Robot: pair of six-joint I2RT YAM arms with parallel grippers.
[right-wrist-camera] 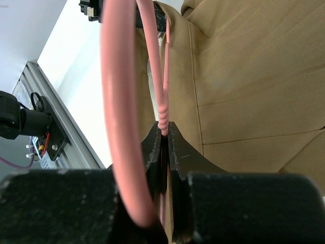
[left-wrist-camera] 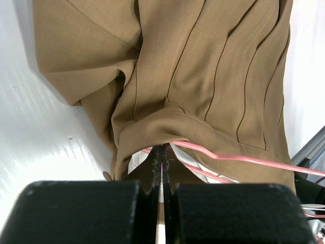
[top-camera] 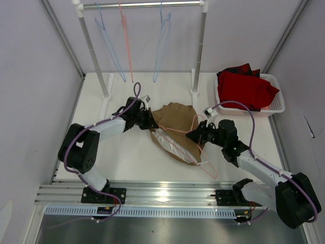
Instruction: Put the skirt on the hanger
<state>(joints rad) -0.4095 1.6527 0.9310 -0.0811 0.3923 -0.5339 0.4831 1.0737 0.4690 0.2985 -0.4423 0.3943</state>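
Two grippers meet at the soft tan-brown cloth skirt (top-camera: pixel 175 119), mid-table in your top view, with the thin salmon-pink wire hanger (top-camera: pixel 212 170) threaded into it, one corner out at the near right; left gripper (top-camera: pixel 151 122) at its left edge, right gripper (top-camera: pixel 196 134) at its right. Your left wrist view shows jaws pinched tight on the skirt hem, pink wire alongside. Your right wrist view shows fingers (right-wrist-camera: pixel 153 147) clamping the hanger at its twisted neck, cloth just right.

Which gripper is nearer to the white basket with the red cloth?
Right. The right gripper lies below-left of the basket; the left gripper lies farther, beyond the skirt.
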